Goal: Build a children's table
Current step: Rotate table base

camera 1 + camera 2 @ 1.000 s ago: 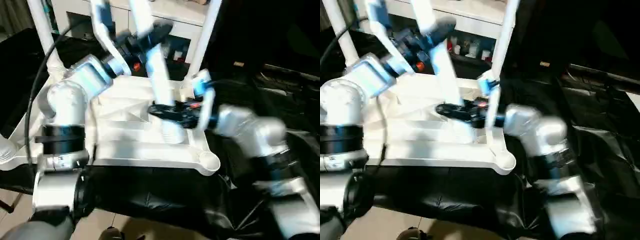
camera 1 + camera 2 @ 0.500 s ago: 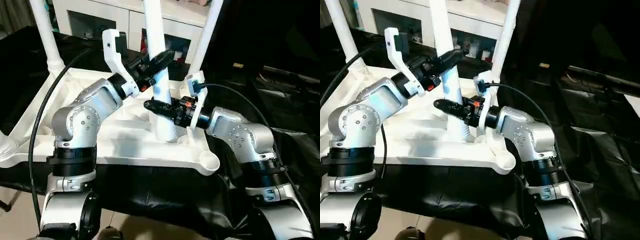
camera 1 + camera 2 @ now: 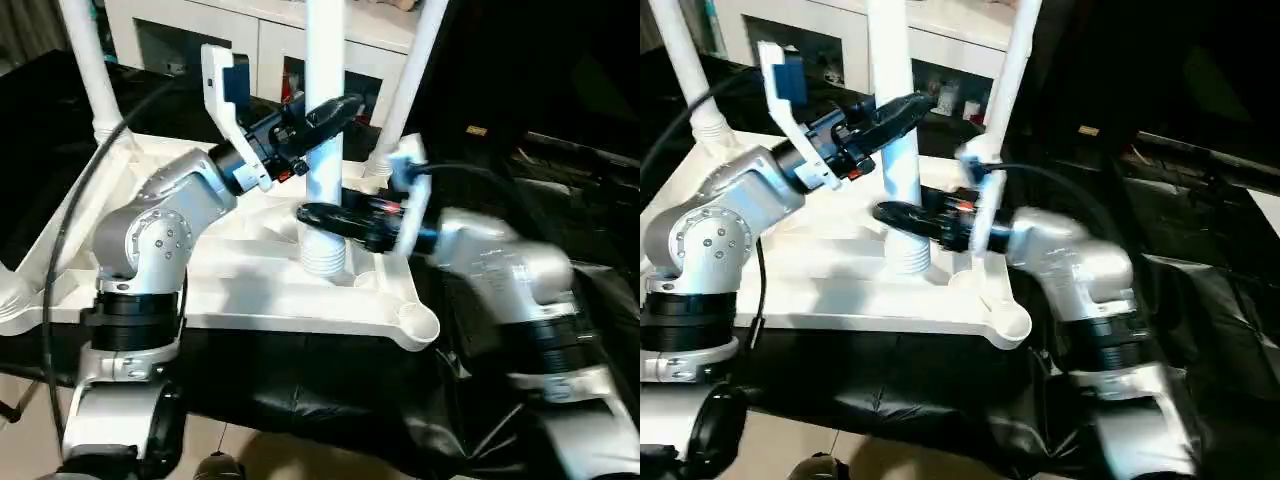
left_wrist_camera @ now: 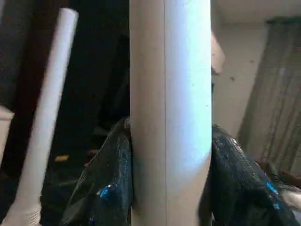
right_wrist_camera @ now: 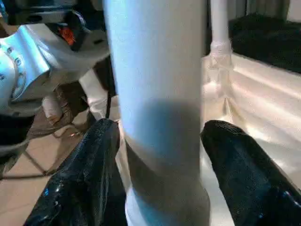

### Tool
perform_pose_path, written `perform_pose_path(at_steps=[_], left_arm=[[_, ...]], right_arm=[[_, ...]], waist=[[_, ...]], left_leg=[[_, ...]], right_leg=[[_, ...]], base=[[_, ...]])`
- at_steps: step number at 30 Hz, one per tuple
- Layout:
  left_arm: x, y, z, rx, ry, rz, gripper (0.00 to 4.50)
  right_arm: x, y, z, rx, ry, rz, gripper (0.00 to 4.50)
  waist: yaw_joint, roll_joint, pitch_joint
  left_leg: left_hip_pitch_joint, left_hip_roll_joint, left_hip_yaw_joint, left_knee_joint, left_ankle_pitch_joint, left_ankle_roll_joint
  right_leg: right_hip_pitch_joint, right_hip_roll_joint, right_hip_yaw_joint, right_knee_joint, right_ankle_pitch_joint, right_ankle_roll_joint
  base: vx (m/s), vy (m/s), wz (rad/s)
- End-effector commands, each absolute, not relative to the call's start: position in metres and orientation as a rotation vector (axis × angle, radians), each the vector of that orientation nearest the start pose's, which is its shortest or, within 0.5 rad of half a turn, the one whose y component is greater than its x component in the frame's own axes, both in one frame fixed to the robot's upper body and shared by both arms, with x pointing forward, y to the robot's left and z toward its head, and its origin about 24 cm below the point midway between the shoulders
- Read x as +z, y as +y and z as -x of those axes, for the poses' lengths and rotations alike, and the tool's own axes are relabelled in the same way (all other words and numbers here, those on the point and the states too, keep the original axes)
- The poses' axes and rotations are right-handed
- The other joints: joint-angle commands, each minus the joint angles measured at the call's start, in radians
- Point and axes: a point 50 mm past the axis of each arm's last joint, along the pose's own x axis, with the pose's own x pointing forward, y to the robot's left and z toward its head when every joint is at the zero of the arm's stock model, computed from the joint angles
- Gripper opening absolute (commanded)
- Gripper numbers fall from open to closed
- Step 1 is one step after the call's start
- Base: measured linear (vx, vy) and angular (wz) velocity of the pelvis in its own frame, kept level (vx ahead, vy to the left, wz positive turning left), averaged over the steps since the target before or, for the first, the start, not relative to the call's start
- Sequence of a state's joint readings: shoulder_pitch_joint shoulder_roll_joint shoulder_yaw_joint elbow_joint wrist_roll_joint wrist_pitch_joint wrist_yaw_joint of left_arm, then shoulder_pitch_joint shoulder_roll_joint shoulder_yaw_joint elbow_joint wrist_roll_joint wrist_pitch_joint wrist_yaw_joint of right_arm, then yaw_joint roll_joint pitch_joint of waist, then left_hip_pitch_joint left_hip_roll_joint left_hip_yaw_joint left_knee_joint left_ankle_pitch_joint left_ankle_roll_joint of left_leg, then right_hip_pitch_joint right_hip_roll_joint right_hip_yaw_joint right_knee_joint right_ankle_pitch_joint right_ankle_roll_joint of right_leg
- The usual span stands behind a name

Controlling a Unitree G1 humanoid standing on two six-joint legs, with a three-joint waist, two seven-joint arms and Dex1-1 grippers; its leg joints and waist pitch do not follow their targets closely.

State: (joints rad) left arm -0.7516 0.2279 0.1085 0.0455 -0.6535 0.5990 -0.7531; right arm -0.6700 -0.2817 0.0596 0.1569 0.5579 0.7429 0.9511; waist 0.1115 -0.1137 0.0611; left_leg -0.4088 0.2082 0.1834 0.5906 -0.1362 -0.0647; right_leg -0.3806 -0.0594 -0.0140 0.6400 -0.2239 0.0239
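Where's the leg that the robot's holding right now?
The leg stands upright over the upturned table top, between both grippers: left gripper high, right gripper low, near the empty corner socket.

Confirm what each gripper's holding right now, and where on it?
Only the left gripper holds the table leg. The left gripper clamps its shaft higher up; the right gripper is open around it low, just above the ribbed base end.

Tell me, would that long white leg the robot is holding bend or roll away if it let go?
The leg probably stays stiff; it looks straight between the left gripper and right gripper. It is likely light, seeming a hollow plastic tube. Being round and tall, it might topple and roll if released, since its ribbed end sits above the table top, not in a corner socket.
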Motion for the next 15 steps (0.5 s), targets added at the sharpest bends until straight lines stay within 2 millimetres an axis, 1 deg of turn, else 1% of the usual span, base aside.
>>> perform_pose_path(at_steps=[1, 2, 3, 4, 5, 6, 7, 10, 12, 15], left_arm=[[0.234, 0.098, -0.321, -1.186, -0.259, 0.278, 1.82], [0.234, 0.098, -0.320, -1.209, -0.254, 0.268, 1.82], [0.232, 0.096, -0.318, -1.250, -0.244, 0.254, 1.82], [0.232, 0.095, -0.317, -1.264, -0.241, 0.251, 1.82], [0.232, 0.095, -0.317, -1.271, -0.240, 0.250, 1.82], [0.231, 0.094, -0.317, -1.284, -0.236, 0.243, 1.82], [0.231, 0.092, -0.317, -1.295, -0.232, 0.231, 1.82], [0.229, 0.090, -0.319, -1.293, -0.226, 0.221, 1.82], [0.228, 0.089, -0.321, -1.296, -0.225, 0.212, 1.82], [0.228, 0.087, -0.321, -1.310, -0.226, 0.209, 1.82]], right_arm=[[0.164, -0.102, -0.319, 1.300, 0.193, -0.275, 3.06], [0.165, -0.105, -0.318, 1.318, 0.205, -0.283, 3.06], [0.167, -0.107, -0.317, 1.343, 0.224, -0.295, 3.06], [0.167, -0.108, -0.317, 1.349, 0.230, -0.298, 3.06], [0.167, -0.108, -0.317, 1.352, 0.232, -0.300, 3.06], [0.168, -0.109, -0.316, 1.366, 0.241, -0.306, 3.06], [0.168, -0.110, -0.316, 1.385, 0.248, -0.297, 3.06], [0.168, -0.110, -0.315, 1.407, 0.257, -0.292, 3.06], [0.166, -0.107, -0.315, 1.420, 0.276, -0.277, 3.06], [0.161, -0.102, -0.316, 1.412, 0.305, -0.245, 3.06]], waist=[[-0.007, 0.031, -0.074], [-0.006, 0.030, -0.075], [-0.007, 0.036, -0.076], [-0.008, 0.032, -0.075], [-0.008, 0.032, -0.075], [-0.009, 0.034, -0.074], [-0.009, 0.031, -0.075], [-0.010, 0.031, -0.075], [-0.011, 0.027, -0.074], [-0.012, 0.026, -0.074]], left_leg=[[0.048, 0.018, -0.003, -0.065, -0.194, -0.099], [0.049, 0.018, -0.004, -0.064, -0.197, -0.097], [0.049, 0.018, -0.004, -0.063, -0.197, -0.095], [0.049, 0.017, -0.004, -0.063, -0.199, -0.093], [0.048, 0.018, -0.003, -0.063, -0.196, -0.093], [0.048, 0.018, -0.004, -0.064, -0.197, -0.095], [0.049, 0.019, -0.003, -0.063, -0.203, -0.094], [0.048, 0.020, -0.004, -0.063, -0.207, -0.095], [0.048, 0.019, -0.003, -0.062, -0.202, -0.091], [0.047, 0.019, -0.003, -0.062, -0.199, -0.091]], right_leg=[[0.029, -0.053, 0.020, -0.068, -0.018, -0.162], [0.029, -0.054, 0.020, -0.069, -0.023, -0.164], [0.029, -0.054, 0.020, -0.067, -0.021, -0.170], [0.029, -0.053, 0.020, -0.069, -0.024, -0.171], [0.029, -0.054, 0.020, -0.068, -0.025, -0.176], [0.029, -0.054, 0.020, -0.067, -0.027, -0.179], [0.028, -0.055, 0.020, -0.068, -0.032, -0.182], [0.028, -0.055, 0.020, -0.067, -0.036, -0.187], [0.028, -0.056, 0.020, -0.069, -0.042, -0.189], [0.028, -0.056, 0.020, -0.068, -0.049, -0.192]], base=[[0.000, 0.000, 0.00], [0.000, 0.000, 0.00], [0.000, 0.000, 0.00], [0.000, 0.000, 0.00], [0.000, 0.000, 0.00], [0.000, 0.000, 0.00], [0.000, 0.000, 0.00], [0.000, 0.000, 0.00], [0.000, 0.000, 0.00], [0.000, 0.000, 0.00]])
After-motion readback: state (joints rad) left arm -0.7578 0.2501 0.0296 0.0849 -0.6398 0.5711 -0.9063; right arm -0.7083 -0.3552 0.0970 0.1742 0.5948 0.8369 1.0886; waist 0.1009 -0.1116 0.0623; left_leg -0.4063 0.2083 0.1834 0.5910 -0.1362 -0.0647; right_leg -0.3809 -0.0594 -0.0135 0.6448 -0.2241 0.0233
